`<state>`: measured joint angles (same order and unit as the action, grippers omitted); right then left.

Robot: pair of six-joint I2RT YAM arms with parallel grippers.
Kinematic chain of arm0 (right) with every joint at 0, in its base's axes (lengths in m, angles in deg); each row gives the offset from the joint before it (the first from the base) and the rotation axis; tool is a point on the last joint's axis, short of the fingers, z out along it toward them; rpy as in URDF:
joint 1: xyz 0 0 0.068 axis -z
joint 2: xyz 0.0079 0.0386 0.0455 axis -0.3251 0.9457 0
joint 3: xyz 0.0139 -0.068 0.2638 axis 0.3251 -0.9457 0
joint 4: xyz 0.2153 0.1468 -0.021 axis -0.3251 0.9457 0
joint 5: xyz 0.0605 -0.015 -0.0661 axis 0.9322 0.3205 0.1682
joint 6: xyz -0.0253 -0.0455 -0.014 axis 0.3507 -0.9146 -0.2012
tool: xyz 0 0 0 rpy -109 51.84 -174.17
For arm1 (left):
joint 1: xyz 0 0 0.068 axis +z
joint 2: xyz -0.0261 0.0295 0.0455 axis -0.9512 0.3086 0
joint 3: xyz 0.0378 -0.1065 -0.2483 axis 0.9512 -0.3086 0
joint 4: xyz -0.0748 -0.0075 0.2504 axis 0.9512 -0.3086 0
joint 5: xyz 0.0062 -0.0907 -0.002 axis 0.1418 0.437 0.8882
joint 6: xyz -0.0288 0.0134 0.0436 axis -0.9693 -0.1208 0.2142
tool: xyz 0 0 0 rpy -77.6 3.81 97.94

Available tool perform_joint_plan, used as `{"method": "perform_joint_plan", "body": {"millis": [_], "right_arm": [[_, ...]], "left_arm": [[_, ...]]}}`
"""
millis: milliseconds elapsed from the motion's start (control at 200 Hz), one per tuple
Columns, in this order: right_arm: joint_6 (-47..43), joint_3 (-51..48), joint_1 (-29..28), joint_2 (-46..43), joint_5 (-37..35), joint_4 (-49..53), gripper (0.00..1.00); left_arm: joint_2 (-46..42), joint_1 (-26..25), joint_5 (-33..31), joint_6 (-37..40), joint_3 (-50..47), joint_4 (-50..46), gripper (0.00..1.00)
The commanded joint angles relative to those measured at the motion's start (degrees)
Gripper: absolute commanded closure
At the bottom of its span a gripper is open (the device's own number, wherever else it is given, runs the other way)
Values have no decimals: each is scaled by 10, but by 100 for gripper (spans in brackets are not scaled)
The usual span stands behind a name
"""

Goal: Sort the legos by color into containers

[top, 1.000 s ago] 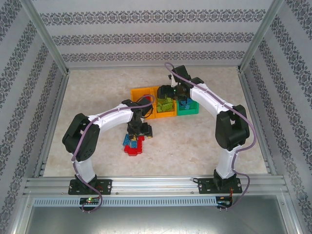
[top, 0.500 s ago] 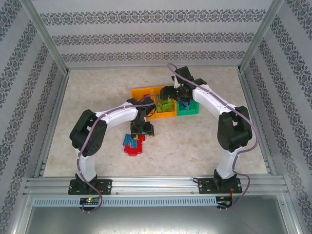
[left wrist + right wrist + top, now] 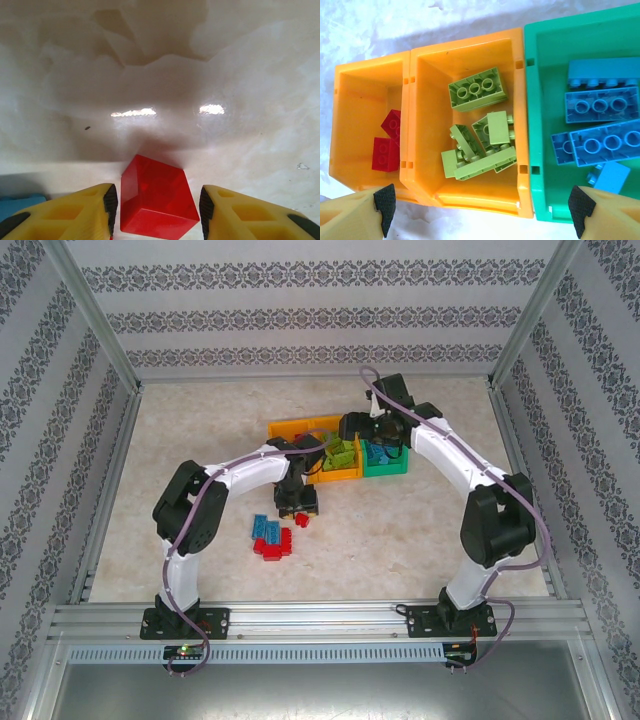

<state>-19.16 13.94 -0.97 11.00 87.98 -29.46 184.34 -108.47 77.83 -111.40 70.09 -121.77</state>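
At the bottom of the left wrist view, the left gripper [image 3: 156, 207] shows yellow fingers [image 3: 75, 215] with black pads on either side of a small red plastic brick [image 3: 157, 197]. The brick sits slightly askew between them. The jaws are drawn in to about its width, with the right pad at its corner and a sliver of gap on the left. Whether they actually pinch it, I cannot tell. A blue plastic brick [image 3: 20, 204] shows at the lower left corner, on the pale marbled tabletop [image 3: 200, 75].

In the top view, a loose cluster of red and blue studded bricks [image 3: 271, 538] lies left of centre, just below that gripper.

Higher in the frame, three open plastic bins stand touching in a row. In the right wrist view, the left orange bin [image 3: 360, 90] holds two red bricks [image 3: 387, 142], the middle orange bin [image 3: 465, 60] holds a heap of light green bricks [image 3: 480, 135], and the green bin [image 3: 545, 100] on the right holds several blue bricks [image 3: 600, 125]. The right gripper [image 3: 482, 207] hangs over them with its jaws spread wide, its pads at the two lower corners.
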Motion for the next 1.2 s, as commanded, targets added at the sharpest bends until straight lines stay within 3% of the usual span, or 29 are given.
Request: {"method": "perform_joint_plan", "body": {"millis": [0, 155, 280, 475, 809, 1004, 1194], "right_arm": [[12, -13, 12, -27, -12, -4, 8], [11, -26, 17, -38, -15, -3, 8], [16, -37, 20, -44, -16, -6, 8], [23, -46, 23, -54, -21, -4, 7], [29, -52, 29, -68, -34, 3, 7], [32, -55, 32, -76, -39, 6, 6], [29, -62, 37, -87, -44, 9, 6]], "left_arm": [[5, -10, -9, 19, -7, -23, 49], [5, -21, -25, 59, 3, -33, 39], [9, -30, -37, 93, 18, -43, 37], [20, -38, -45, 147, 25, -46, 38], [43, -56, -118, 222, 53, -66, 44], [51, -63, -111, 232, 53, -59, 56], [41, -63, -137, 218, 47, -64, 74]]}}
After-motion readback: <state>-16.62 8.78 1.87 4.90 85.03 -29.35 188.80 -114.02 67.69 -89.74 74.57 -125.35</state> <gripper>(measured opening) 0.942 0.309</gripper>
